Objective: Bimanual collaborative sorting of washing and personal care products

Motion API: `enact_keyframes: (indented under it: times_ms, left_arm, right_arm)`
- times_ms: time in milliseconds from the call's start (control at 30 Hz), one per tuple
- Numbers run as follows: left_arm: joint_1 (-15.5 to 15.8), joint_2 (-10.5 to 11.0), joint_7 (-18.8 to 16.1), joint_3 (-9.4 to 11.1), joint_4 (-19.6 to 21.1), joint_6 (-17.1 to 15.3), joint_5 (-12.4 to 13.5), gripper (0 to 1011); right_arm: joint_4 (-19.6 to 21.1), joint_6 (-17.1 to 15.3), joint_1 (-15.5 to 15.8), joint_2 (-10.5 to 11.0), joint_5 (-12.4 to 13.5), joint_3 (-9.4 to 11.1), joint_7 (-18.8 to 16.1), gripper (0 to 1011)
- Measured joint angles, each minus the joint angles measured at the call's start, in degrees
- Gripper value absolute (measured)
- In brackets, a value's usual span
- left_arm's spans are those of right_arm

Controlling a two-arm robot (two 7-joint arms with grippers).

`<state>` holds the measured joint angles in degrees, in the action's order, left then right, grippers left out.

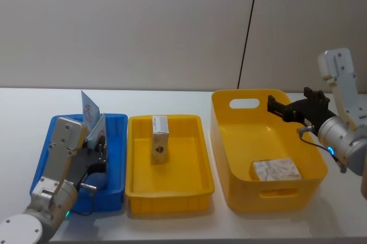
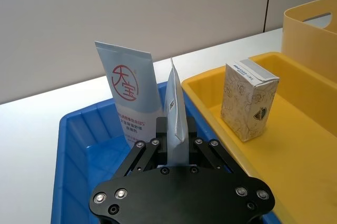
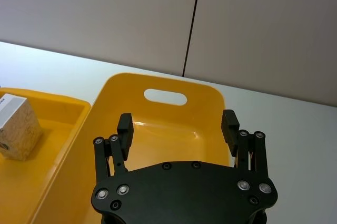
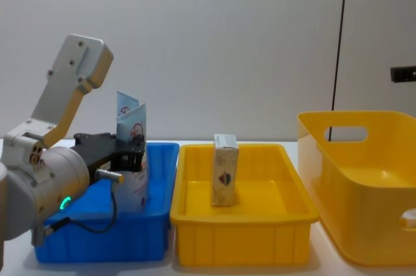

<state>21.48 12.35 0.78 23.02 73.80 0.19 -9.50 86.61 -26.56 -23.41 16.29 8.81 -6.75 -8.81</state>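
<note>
- A white surface [image 1: 23, 112] is seen carrying three containers in a row: a blue plastic bin [image 1: 116, 163] on the left, a shallow yellow plastic tray [image 1: 189, 166] in the middle, and a deep yellow plastic bin with a handle slot [image 1: 241, 140] on the right.
- The left gripper [image 2: 175, 126] is held at about rim height over the blue bin; its jaws are closed on the middle of a pale, silvery squeeze tube [image 2: 174, 95], which is held upright and seen edge-on from the wrist.
- A pale blue squeeze tube with a round red emblem [image 2: 129, 95] is stood upright just beyond the gripped one, in the same bin; whether the two touch cannot be told.
- A cream cardboard carton with a dark emblem [image 1: 160, 139] is stood upright in the shallow tray, towards its far half, apart from the walls.
- A flat cream marbled packet [image 1: 276, 169] is laid on the floor of the deep bin, near its front wall.
- The right gripper [image 3: 178, 125] is held above the far right part of the deep bin; its jaws are spread wide and nothing is held between them.
</note>
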Motion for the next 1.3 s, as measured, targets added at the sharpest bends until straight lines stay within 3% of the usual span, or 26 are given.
enact_keyframes:
  times_ms: [633, 1067, 1300]
  left_arm:
    - [-0.3, -0.1, -0.7, -0.6, 0.6, -0.8, 0.2, 165]
    - [-1.3, 0.1, -3.9, -3.1, 4.7, -4.6, 0.6, 165]
    - [-1.6, 0.0, -5.1, -5.7, 8.3, -5.2, -0.3, 165]
  right_arm:
    - [0.0, 0.0, 0.0, 0.0, 0.0, 0.0, 0.0, 1003]
    - [0.0, 0.0, 0.0, 0.0, 0.0, 0.0, 0.0, 1003]
    - [0.0, 0.0, 0.0, 0.0, 0.0, 0.0, 0.0, 1003]
